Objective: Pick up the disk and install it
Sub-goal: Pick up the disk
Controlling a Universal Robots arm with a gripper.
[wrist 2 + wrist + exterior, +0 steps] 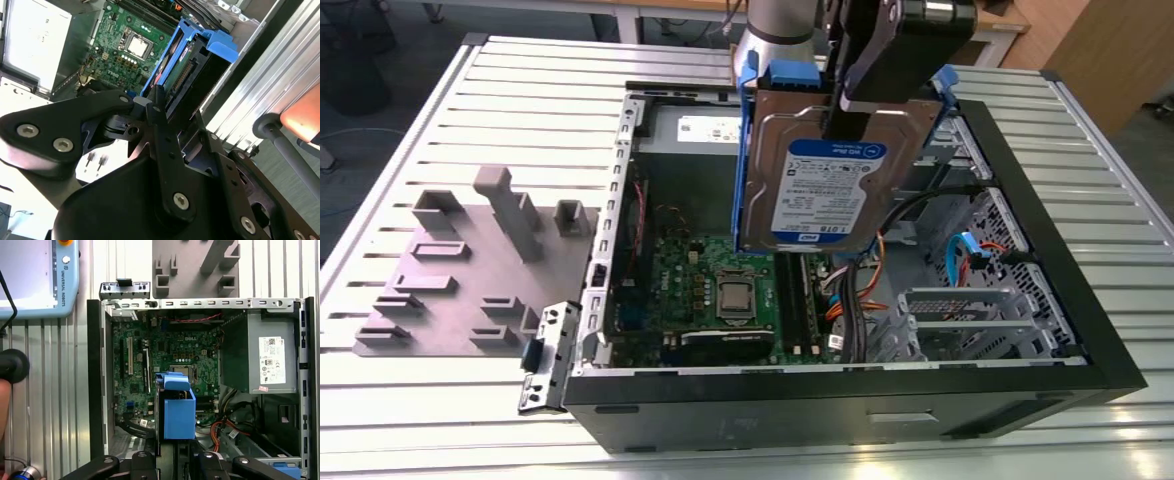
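**Desk:** What's on the end effector right now?

**Operator:** I see the end effector (841, 122) clamped on the upper end of the disk (818, 190). The disk hangs on edge with its label towards the exterior camera and blue carrier rails (749, 170) down its sides. It is held above the open computer case (854, 405), over the motherboard (720, 285), and touches nothing else.

**Desk:** How do you expect it to handle?

**Operator:** I judge it stiff and dense for its size, a metal body that won't flex, but sensitive to knocks. The bare metal faces look smooth, so a pinch there could slip. I'd call the plastic rails the kinder hold, though they may give a little. In the second wrist view the connector edge (183, 75) faces my camera, and I'd keep any grip off that.

**Desk:** And the room around it?

**Operator:** Tight, I'd say. Inside the case I have the grey power-supply box (257, 352), orange and blue cables (958, 250), and a perforated metal frame (961, 318) near the wall on the exterior view's right. The case lies on a slatted aluminium worktop (440, 430). A grey fixture block (467, 270) stands on the exterior view's left, and a loose metal bracket (544, 358) lies just beside the case there. A teach pendant (35, 280) rests on the worktop near one corner of the case.
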